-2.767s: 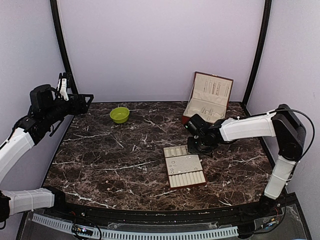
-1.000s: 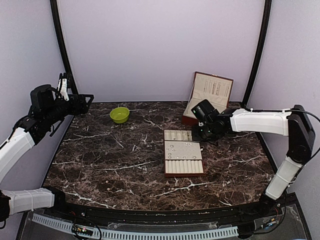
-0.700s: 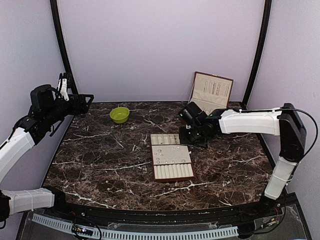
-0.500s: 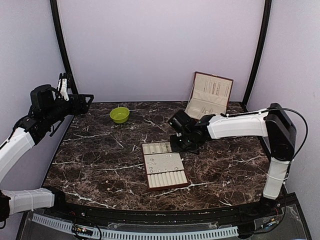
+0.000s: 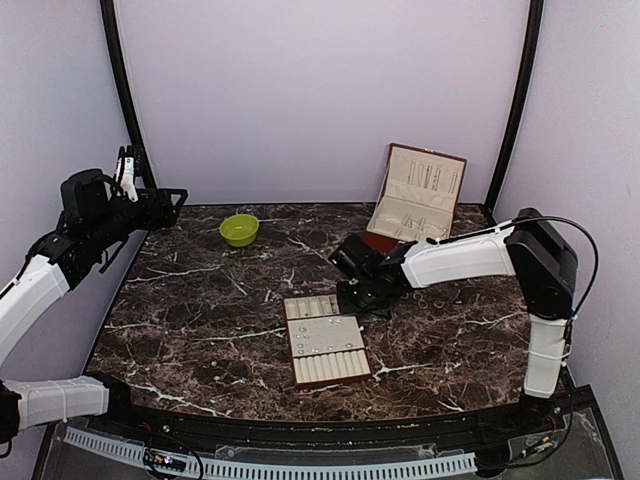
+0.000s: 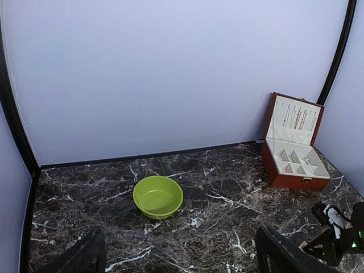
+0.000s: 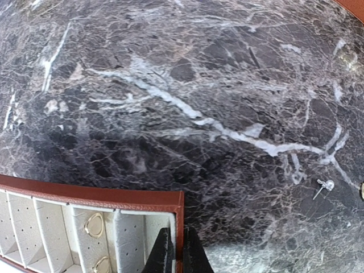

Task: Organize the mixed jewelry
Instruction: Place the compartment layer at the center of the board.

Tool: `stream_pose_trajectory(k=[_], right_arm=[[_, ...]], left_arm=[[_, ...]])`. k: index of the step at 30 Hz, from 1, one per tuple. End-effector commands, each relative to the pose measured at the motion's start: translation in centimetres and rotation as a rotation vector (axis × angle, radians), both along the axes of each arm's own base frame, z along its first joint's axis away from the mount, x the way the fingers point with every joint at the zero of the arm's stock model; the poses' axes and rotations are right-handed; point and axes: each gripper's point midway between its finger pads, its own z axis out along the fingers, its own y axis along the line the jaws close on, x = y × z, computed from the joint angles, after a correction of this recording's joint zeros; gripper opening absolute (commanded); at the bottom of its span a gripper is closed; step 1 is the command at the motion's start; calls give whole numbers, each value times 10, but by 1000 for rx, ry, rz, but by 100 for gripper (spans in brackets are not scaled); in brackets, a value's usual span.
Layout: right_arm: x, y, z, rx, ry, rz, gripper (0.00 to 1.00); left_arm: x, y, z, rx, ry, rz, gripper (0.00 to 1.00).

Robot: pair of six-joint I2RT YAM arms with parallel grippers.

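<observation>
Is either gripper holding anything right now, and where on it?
The right gripper pinches the tray by its brown rim, at a corner. The left gripper is open and holds nothing.

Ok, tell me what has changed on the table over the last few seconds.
The slotted tray has slid left across the table, from right of centre to about the middle, pulled by the right gripper, which is shut on its brown edge; the right arm swung left with it. The left gripper stayed raised and open, and the green bowl and jewelry box have not moved.
</observation>
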Motion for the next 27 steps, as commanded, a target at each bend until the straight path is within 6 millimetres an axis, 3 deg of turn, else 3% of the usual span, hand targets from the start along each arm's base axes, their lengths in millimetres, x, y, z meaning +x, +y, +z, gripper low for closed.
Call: stream_pose_trajectory(k=[1, 14, 20, 27], right_arm=[[5, -10, -2, -23, -40, -35, 0], [4, -66, -21, -103, 7, -104, 0], [6, -77, -19, -117, 6, -121, 0], [8, -75, -4, -98, -5, -101, 29]], left_arm=[[0, 2, 4, -2, -25, 6, 93], [0, 1, 3, -3, -20, 4, 93], [1, 1, 2, -3, -18, 2, 93], [2, 2, 1, 0, -15, 7, 93]])
